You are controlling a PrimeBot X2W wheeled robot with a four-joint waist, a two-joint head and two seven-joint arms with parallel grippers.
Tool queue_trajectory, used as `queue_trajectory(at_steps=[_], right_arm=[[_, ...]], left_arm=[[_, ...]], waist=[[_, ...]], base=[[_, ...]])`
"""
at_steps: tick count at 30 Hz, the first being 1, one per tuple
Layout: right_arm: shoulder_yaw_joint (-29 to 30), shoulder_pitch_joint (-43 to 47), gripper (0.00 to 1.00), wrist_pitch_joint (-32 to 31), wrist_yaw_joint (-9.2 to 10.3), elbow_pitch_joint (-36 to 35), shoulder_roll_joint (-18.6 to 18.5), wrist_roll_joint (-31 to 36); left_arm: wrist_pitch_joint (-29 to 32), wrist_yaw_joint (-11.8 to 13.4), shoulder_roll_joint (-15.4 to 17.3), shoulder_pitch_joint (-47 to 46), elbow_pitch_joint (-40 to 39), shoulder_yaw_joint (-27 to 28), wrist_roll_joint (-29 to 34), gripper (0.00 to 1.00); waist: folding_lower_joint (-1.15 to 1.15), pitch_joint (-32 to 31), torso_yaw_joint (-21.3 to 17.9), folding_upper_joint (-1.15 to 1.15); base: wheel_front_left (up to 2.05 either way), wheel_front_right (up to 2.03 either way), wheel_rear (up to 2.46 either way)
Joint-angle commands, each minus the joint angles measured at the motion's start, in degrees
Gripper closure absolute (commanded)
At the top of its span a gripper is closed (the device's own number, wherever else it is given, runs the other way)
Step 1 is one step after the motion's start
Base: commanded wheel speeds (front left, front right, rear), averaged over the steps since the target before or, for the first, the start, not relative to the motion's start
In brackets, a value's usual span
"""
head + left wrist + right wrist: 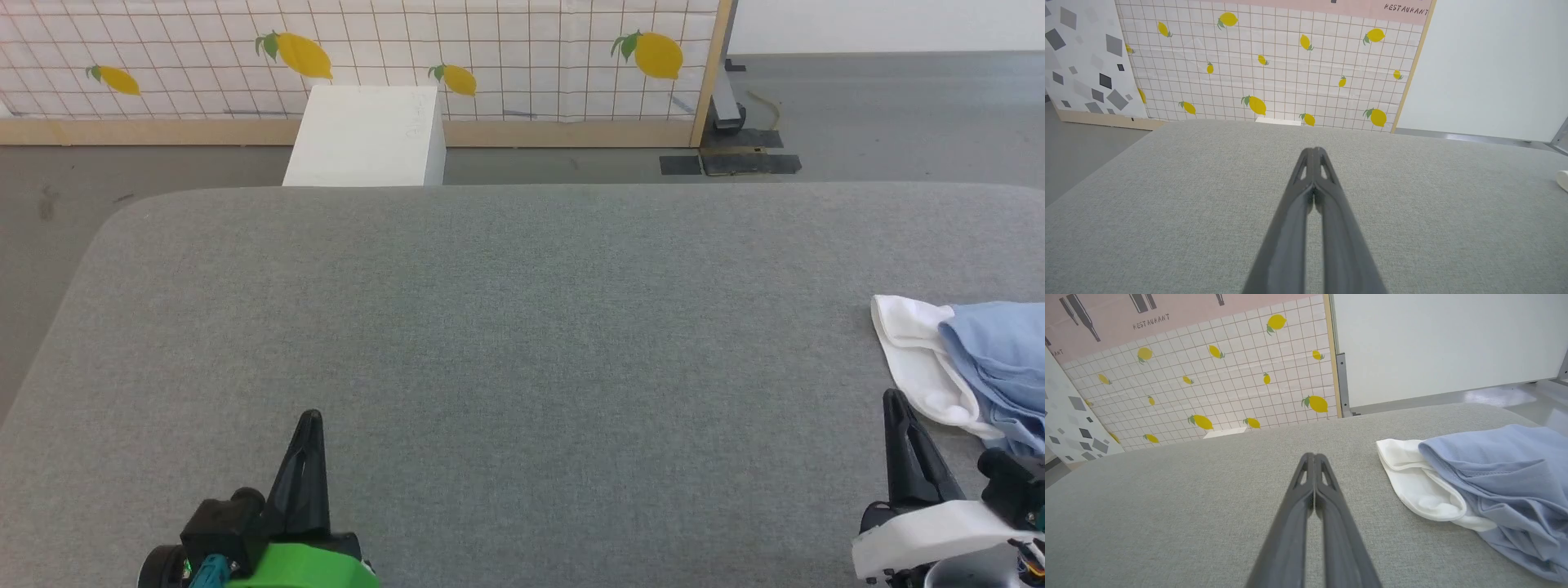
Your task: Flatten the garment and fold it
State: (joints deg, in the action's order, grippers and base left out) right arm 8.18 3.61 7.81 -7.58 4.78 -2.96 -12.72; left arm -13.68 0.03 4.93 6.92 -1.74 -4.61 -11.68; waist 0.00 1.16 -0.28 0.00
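Two grippers point forward over the grey worktop (522, 310). At its near left, the left gripper (311, 420) has its fingers pressed together, holding nothing. At its near right, the right gripper (895, 400) is likewise closed and empty. The crumpled light blue shirt (1000, 343), with its white panel showing, lies at the worktop's right edge.
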Motion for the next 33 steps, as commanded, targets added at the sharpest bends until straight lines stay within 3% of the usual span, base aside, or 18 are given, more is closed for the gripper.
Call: queue_trajectory(at_steps=[1,33], right_arm=[[-0.30,-0.33,1.00,-0.22,0.01,-0.31,0.01,0.65],[-2.56,-1.27,1.00,-2.40,0.03,-1.59,0.03,4.10]], left_arm=[[0.31,0.00,-0.18,-0.57,0.14,0.23,0.75,1.00],[4.14,-0.01,-0.72,-2.39,0.60,1.48,3.88,1.00]], waist=[[0.00,-0.02,0.01,0.00],[0.00,-0.35,0.09,0.00]], base=[[0.00,0.00,0.00],[0.00,0.00,0.00]])
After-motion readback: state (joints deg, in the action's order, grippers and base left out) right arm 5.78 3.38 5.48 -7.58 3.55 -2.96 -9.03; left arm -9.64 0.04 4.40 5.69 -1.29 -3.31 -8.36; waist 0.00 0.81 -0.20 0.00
